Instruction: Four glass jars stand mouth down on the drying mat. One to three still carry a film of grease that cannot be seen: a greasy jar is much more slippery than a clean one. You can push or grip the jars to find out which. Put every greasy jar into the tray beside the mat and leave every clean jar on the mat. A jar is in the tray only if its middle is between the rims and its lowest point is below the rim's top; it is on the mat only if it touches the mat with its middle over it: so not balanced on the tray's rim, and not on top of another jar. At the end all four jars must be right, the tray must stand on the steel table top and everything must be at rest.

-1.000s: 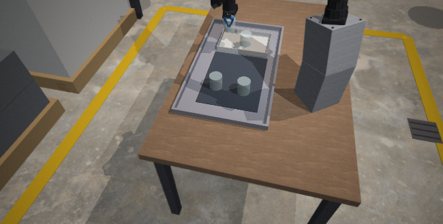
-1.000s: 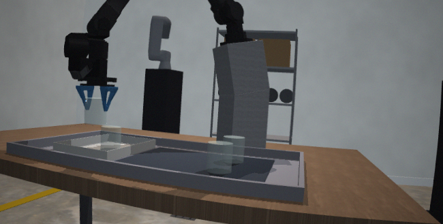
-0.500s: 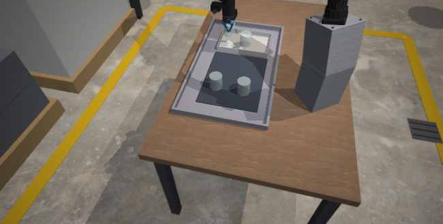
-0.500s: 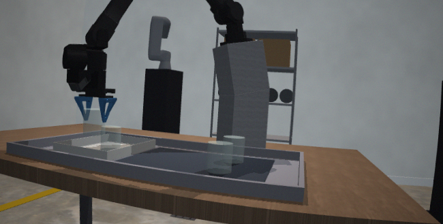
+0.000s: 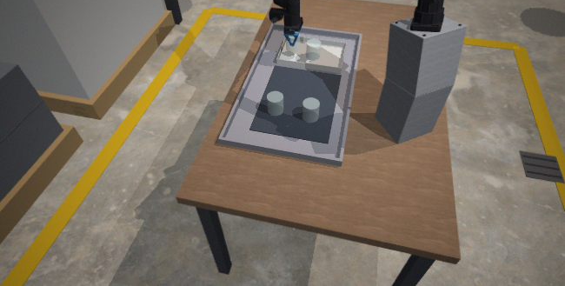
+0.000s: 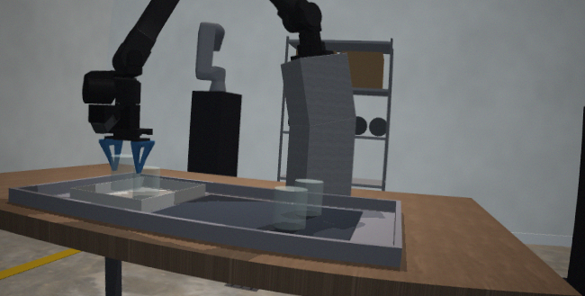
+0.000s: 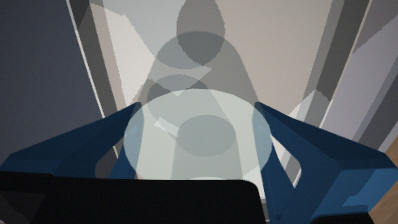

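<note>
My gripper [image 5: 292, 44] [image 6: 126, 171] [image 7: 198, 111] is shut on a pale glass jar [image 5: 294, 50] [image 6: 122, 183] [image 7: 200, 162], mouth down and upright. The jar is low inside the left part of the pale tray [image 5: 323, 69] [image 6: 112, 201] [image 7: 345, 30]; I cannot tell whether it touches the floor. A second jar [image 5: 313, 50] [image 6: 151, 180] stands in the tray to its right in the top view. Two jars stand apart on the dark mat [image 5: 300, 82] [image 6: 211, 211]: a left jar [image 5: 275, 103] [image 6: 291, 210] and a right jar [image 5: 310, 110] [image 6: 315, 195]. No grease shows.
The tray sits beyond the mat on the steel table top [image 5: 235, 135], inside its raised grey rim [image 5: 282, 156] [image 6: 225, 232]. The arm's grey pedestal [image 5: 419, 81] [image 6: 324, 115] stands to the right of that rim in the top view, on the wooden table [image 5: 326, 202].
</note>
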You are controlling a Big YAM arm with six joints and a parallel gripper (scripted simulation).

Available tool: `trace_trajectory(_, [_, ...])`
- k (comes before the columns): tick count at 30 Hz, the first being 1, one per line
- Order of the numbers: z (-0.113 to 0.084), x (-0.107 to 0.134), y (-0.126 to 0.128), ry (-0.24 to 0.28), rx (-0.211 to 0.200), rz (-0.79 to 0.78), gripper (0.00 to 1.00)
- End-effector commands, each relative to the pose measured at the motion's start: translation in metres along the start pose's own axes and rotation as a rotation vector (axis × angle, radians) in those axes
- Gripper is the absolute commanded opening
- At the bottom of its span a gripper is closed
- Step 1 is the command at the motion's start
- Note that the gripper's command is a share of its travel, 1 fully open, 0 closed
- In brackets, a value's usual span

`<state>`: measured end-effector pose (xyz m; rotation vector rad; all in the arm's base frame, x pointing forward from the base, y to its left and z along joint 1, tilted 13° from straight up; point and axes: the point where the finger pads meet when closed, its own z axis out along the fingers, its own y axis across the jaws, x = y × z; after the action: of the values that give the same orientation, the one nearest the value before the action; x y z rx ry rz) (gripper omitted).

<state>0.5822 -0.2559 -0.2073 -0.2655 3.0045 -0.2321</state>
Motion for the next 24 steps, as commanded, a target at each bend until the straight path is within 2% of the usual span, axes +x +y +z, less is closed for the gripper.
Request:
trace_trajectory(1, [0.003,-0.016,-0.021,-0.035,0.019,-0.003,0.0])
trace_trajectory(17, [0.007,-0.012,-0.021,-0.035,0.019,-0.003,0.0])
trace_trajectory(24, [0.016,-0.012,-0.021,-0.035,0.019,-0.003,0.0])
